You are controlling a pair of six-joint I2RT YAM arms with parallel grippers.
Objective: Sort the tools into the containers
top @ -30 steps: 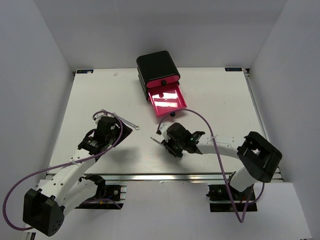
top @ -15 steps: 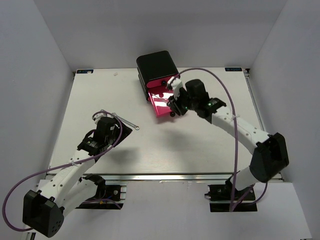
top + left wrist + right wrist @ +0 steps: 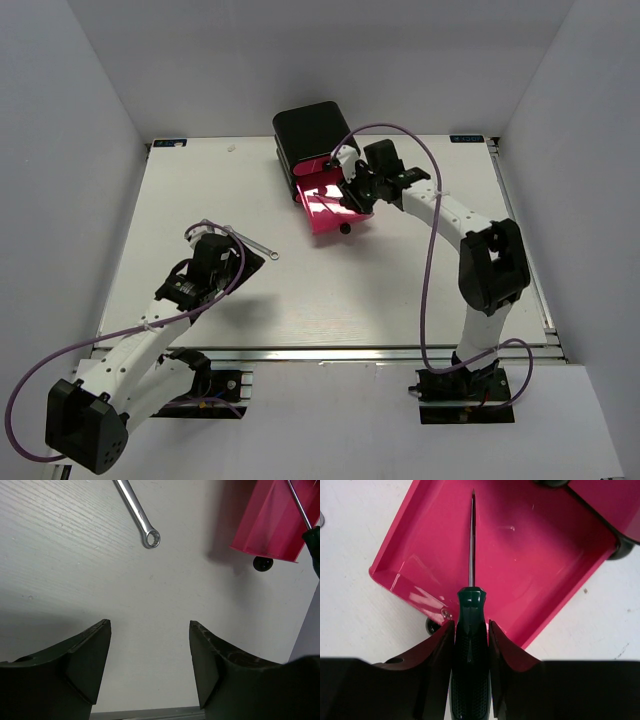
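Right gripper point(image 3: 470, 628) clamped on dark green screwdriver point(image 3: 471, 602), shaft over open pink drawer point(image 3: 535, 545), handle's rear end out of frame.

No legible text, corner stickers point(image 3: 170, 143) — too small to read

This is a robotics lab, set up as an enclosed test cell. A white tabletop point(image 3: 420, 280) is boxed in by plain pale walls point(image 3: 320, 60) at the back and on both sides. Two white and black arms, the left arm point(image 3: 150, 330) and the right arm point(image 3: 450, 215), are bolted to an aluminium rail point(image 3: 320, 355) along the near edge. Loose purple cables point(image 3: 425, 300) run from their bases to their wrists. Small printed labels point(image 3: 170, 143) mark the tabletop's far corners. A black chest point(image 3: 312, 128) with one pink drawer point(image 3: 320, 210) pulled open stands on the tabletop like a test prop.
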